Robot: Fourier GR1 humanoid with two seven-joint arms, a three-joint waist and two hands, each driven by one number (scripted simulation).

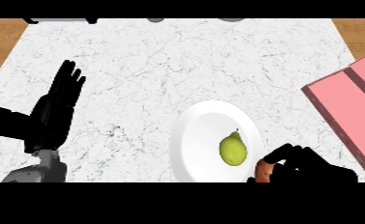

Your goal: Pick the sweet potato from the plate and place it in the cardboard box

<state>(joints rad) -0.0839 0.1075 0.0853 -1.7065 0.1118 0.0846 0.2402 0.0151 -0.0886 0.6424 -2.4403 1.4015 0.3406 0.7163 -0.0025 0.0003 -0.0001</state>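
A steep downward view shows a white marbled bench with a robot's two hands coming in from the lower edge. The right hand sits at the lower right, by the near right rim of a white plate. Its fingers are curled around the sweet potato, of which only a small reddish-brown patch shows beside the black hand. The potato is at the plate's edge; whether it is touching the plate or already clear of it cannot be told. This looks like the grasp, or the very start of the lift. The next move would call for raising the potato clear of the plate, then carrying it to the right and away from the robot, toward the pink box that enters at the right edge. Only a corner of that box is visible, its pink flaps showing and its inside out of sight, so what it holds cannot be told. One thing remains lying on the plate: a yellow-green pear, just left of the right hand and best left undisturbed during the lift. The left hand rests open at the left, fingers straight, holding nothing.
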